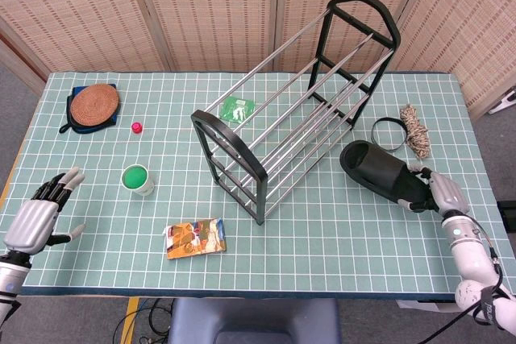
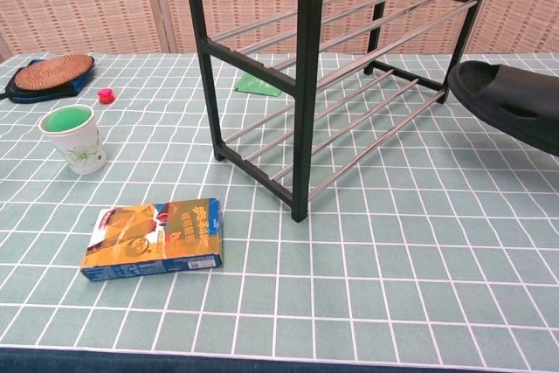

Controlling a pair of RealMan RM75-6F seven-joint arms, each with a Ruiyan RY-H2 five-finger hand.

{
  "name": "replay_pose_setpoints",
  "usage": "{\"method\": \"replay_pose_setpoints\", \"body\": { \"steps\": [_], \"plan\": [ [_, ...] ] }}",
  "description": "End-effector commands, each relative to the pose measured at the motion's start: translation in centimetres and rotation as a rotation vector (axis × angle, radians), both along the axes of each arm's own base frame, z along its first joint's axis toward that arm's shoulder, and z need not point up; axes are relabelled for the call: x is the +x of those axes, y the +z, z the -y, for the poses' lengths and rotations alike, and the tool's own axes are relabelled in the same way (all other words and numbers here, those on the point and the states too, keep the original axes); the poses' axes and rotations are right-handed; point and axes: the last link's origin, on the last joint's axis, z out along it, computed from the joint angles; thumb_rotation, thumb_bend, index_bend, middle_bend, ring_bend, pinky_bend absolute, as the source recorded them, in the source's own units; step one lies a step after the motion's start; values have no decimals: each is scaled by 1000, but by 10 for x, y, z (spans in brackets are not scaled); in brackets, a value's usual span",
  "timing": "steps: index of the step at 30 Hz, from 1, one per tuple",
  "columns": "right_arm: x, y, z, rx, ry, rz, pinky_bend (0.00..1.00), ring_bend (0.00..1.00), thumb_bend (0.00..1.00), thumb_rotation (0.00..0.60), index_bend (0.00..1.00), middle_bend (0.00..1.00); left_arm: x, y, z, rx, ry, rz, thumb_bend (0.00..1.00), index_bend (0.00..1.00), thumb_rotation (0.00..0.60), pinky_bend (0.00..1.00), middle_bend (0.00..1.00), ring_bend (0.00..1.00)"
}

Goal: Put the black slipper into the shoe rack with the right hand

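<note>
My right hand (image 1: pixel 442 192) grips the heel end of the black slipper (image 1: pixel 380 173) at the table's right side. The slipper is lifted off the table and tilted, its toe pointing toward the rack. In the chest view the slipper (image 2: pixel 511 102) hangs at the right edge, level with the lower shelf; the hand itself is out of that view. The black-framed shoe rack (image 1: pixel 298 102) with silver bars stands in the middle of the table, its open side (image 2: pixel 349 85) facing the slipper. My left hand (image 1: pixel 36 217) hovers open at the front left edge.
A black band (image 1: pixel 389 134) and a coil of rope (image 1: pixel 416 130) lie behind the slipper. A green cup (image 1: pixel 138 179), an orange box (image 1: pixel 196 238), a red cap (image 1: pixel 137 127), a woven coaster (image 1: pixel 94 104) and a green packet (image 1: pixel 237 108) occupy the left and middle.
</note>
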Motion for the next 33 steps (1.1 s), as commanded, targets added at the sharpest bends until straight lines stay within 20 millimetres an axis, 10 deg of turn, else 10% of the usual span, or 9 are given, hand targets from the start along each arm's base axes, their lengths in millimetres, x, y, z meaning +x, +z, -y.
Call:
{"method": "replay_pose_setpoints", "body": {
  "steps": [1,33],
  "plan": [
    [6,-6,7,-20,-19,23,303,197,203,600,269,250,0,2,2,-4,-4,9,262,0,600,108,22,0],
    [56,-36,100,13,-1,114,303,197,204,600,269,249,0,23,14,16,-42,91,262,0,600,107,22,0]
  ]
}}
